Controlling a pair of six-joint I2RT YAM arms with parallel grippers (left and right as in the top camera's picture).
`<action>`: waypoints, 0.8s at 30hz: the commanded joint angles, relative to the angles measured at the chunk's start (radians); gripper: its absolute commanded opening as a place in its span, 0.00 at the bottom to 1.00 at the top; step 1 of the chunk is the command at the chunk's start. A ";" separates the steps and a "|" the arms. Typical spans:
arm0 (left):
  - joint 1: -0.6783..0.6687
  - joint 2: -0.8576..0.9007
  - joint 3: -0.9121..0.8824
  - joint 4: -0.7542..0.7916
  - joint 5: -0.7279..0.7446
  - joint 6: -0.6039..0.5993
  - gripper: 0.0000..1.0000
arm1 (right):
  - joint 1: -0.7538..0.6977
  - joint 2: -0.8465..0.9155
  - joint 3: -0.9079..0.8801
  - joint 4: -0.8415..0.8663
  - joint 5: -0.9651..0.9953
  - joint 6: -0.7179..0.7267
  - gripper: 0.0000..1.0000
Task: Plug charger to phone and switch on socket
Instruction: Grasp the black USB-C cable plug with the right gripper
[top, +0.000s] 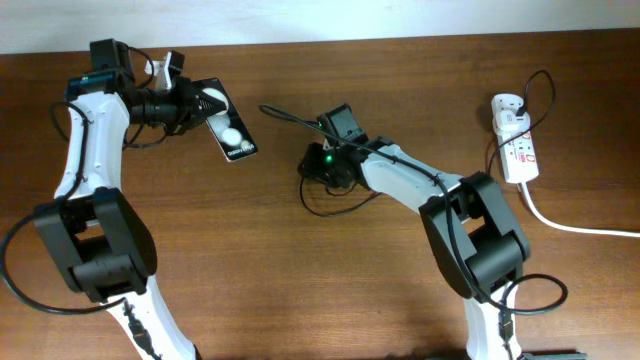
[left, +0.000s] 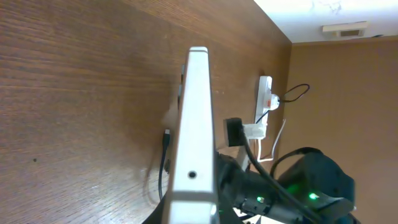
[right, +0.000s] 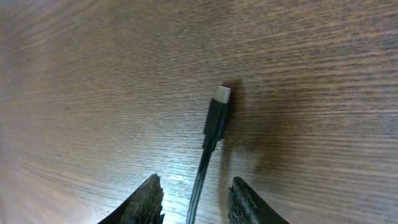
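The black glossy phone with two white light spots is at the back left, and my left gripper is shut on its far end. In the left wrist view the phone shows edge-on as a pale strip. The charger's black cable lies on the table with its connector tip pointing at the phone. My right gripper is open with a finger on each side of the cable, just behind the connector. The white socket lies at the far right with the white plug adapter in it.
A thick white cord runs from the socket to the right edge. Slack black cable loops on the wood below my right wrist. The left wrist view shows the socket and the right arm beyond the phone.
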 joint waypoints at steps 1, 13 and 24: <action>0.003 -0.006 0.005 0.002 0.031 0.012 0.00 | 0.016 0.031 0.019 0.029 -0.008 0.008 0.37; 0.003 -0.006 0.005 -0.010 0.031 0.012 0.00 | 0.032 0.164 0.019 0.113 0.015 0.100 0.04; 0.003 -0.006 0.005 -0.013 0.037 0.013 0.00 | -0.155 0.122 0.020 0.213 -0.468 -0.351 0.04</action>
